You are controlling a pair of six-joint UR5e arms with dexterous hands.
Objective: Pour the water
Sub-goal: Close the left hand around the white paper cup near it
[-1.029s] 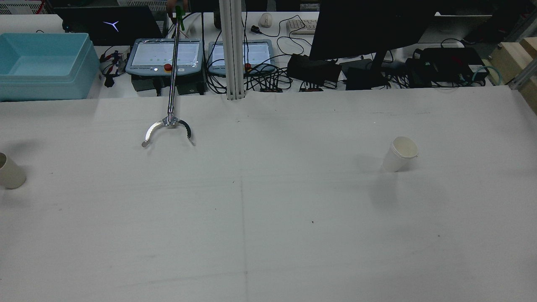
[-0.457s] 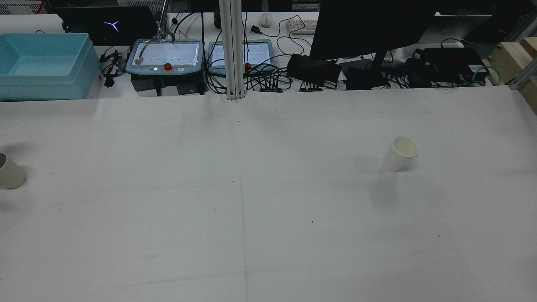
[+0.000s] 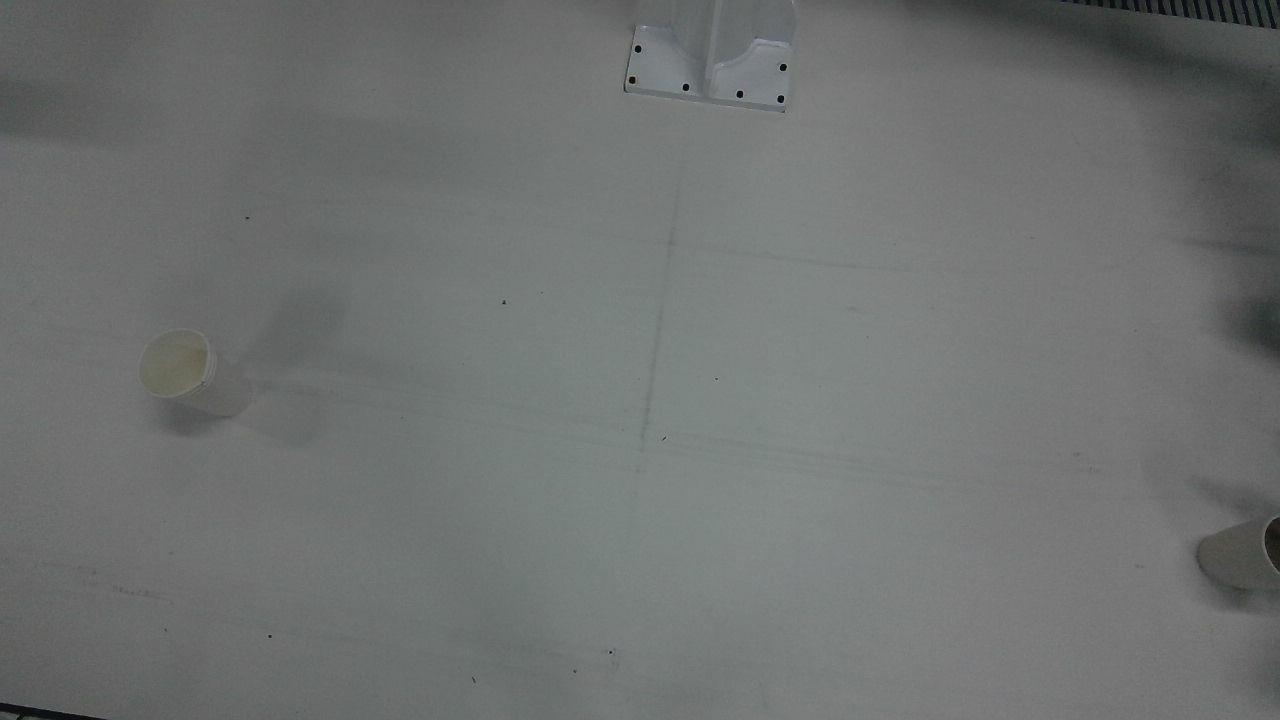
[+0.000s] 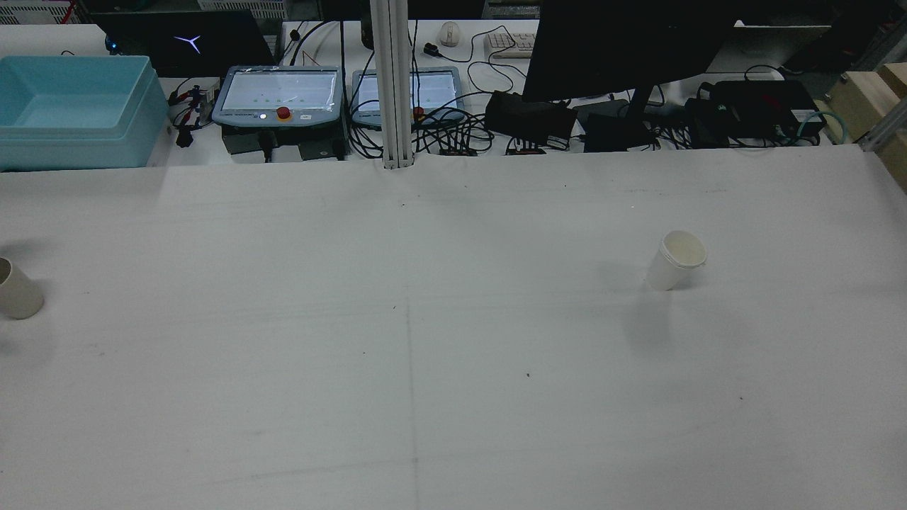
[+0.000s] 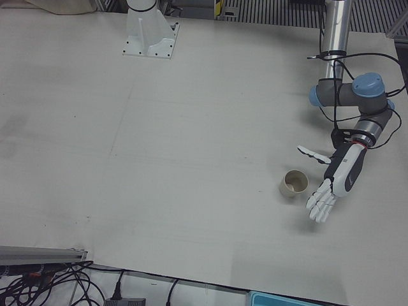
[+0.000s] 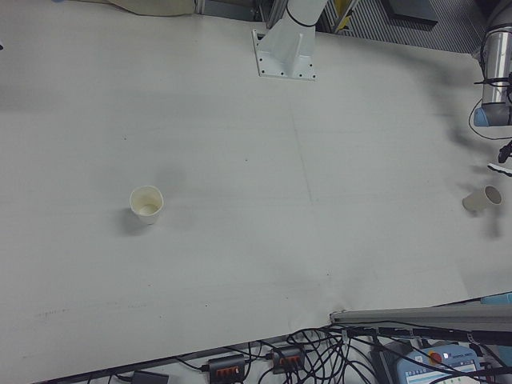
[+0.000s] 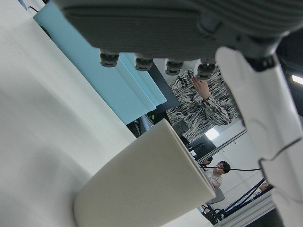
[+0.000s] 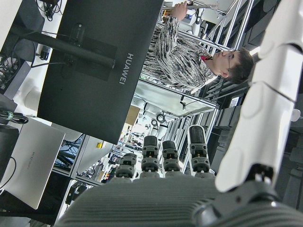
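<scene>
in the front view we see two paper cups on the white table (image 3: 640,520): one cup (image 3: 190,372) stands on the robot's right half, the other cup (image 3: 1240,555) sits at the far edge of the left half, and no hand shows. in the rear view the right cup (image 4: 675,260) stands upright and alone, the left cup (image 4: 18,289) is cut by the frame edge. in the left-front view our left hand (image 5: 331,185) hangs just beside the left cup (image 5: 294,183), fingers (image 5: 319,205) spread and released, not touching it. in the left hand view the cup wall (image 7: 147,184) fills the frame close to the palm, apart from the finger (image 7: 265,109). in the right hand view our right hand (image 8: 199,189) looks outstretched and holds nothing. we judge the task at its start: the next move calls for wrapping the left fingers around the near cup before any lift.
</scene>
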